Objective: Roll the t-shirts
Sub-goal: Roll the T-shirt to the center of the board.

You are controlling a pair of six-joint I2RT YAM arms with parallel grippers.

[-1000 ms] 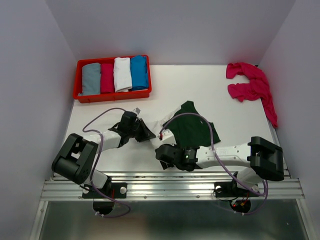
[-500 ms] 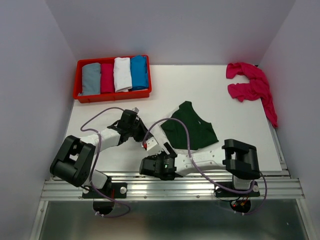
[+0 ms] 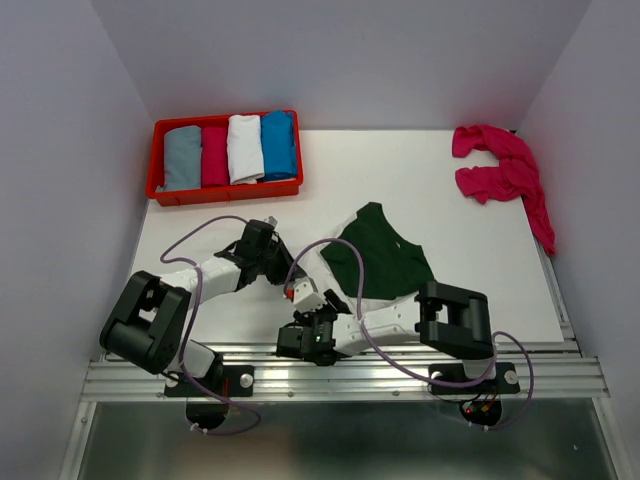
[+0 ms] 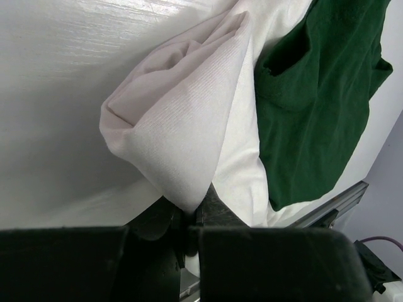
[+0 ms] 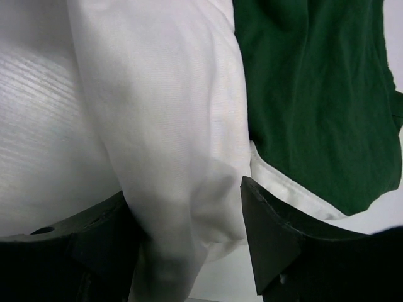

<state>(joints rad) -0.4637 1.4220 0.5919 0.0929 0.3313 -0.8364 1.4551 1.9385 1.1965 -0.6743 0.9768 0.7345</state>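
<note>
The cream-white t-shirt [image 3: 385, 296] with dark green cloth on it lies crumpled at the table's front centre. My left gripper [image 3: 270, 262] is at its left edge. In the left wrist view that gripper [image 4: 192, 211] is shut on a raised fold of the white cloth [image 4: 182, 126], with green cloth [image 4: 315, 107] to the right. My right gripper [image 3: 298, 338] sits low near the front edge. Its jaws [image 5: 186, 220] stand open around a hanging fold of white cloth [image 5: 164, 113], a gap showing beside one finger [image 5: 271, 239]. A magenta-pink t-shirt lies heaped at the back right.
A red tray [image 3: 225, 190] at the back left holds several rolled shirts: grey, magenta, white and blue. The aluminium rail [image 3: 340, 375] runs along the near edge. Grey walls close in the table on both sides.
The right arm has folded leftward and its gripper has turned and sunk a little, with its open jaws now narrowing. The left gripper has stayed beside the shirt, keeping its fold.
</note>
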